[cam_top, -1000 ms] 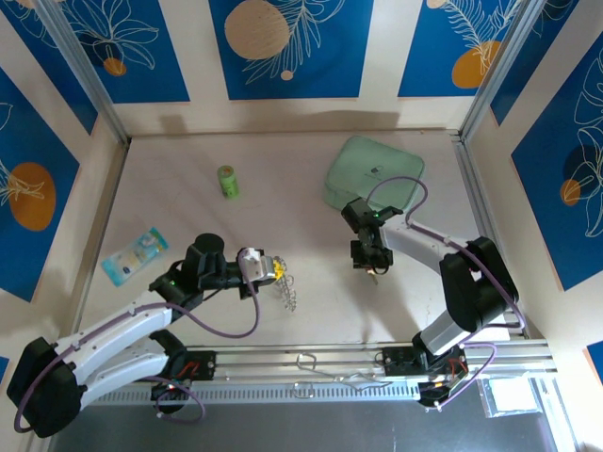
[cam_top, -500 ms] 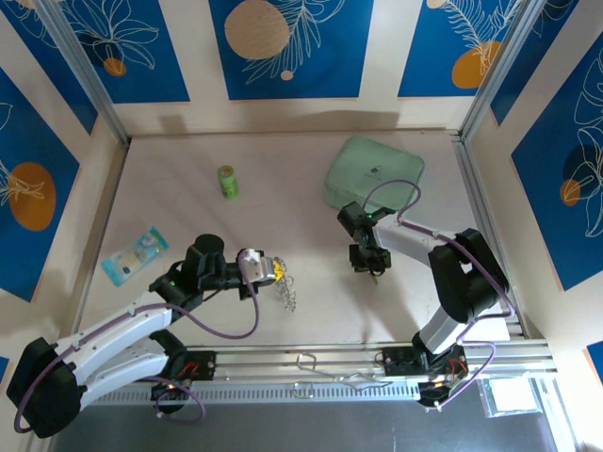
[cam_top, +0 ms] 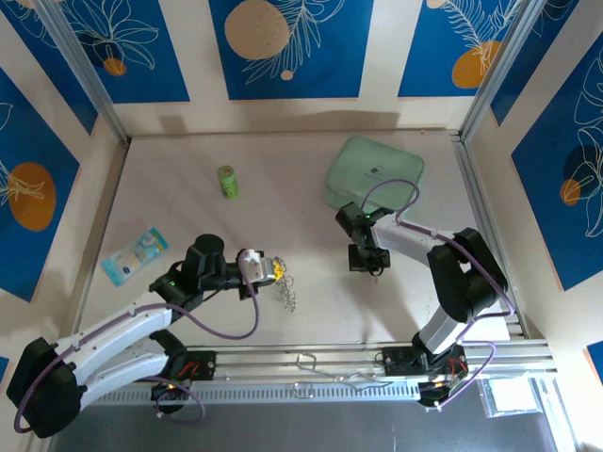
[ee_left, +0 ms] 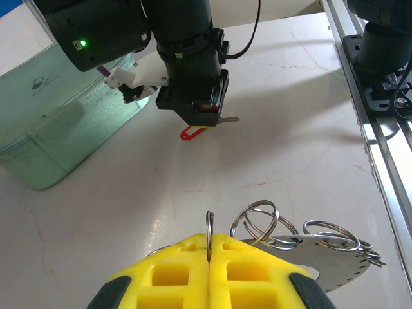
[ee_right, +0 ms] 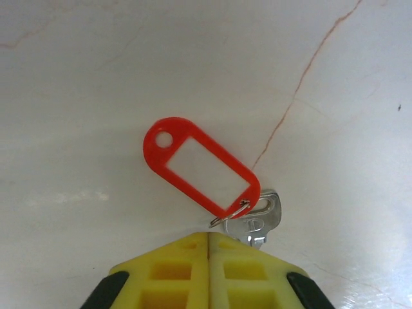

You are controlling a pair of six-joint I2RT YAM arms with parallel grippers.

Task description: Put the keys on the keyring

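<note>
top view / left gripper: my left gripper sits left of centre, closed on the large thin metal keyring fringed with small silvery pieces. The ring trails to its lower right.
top view / right gripper: my right gripper is right of centre, tip down on the pale marbled table.
top view / relation: the keyring lies to the left of the right gripper, well apart. Left arm is nearer the ring, right arm nearer the key.
left wrist / grip: yellow fingertips are flush together with the ring wire pinched upright in the seam. The loose rings fan out right.
left wrist / target: the right gripper is at upper centre. The red plastic tag pokes out on its left and the small silvery metal key on its right, so the long axis runs roughly left-right, flat on the table.
right wrist / grip: yellow pads are closed together. The key head emerges just right of the seam and the tag runs to upper left. I can't tell whether the key is clamped or merely under a pad.
writing: the tag window is blank. The pale green translucent box has a small logo, unreadable. The print on the blue packet is unreadable too.
</note>
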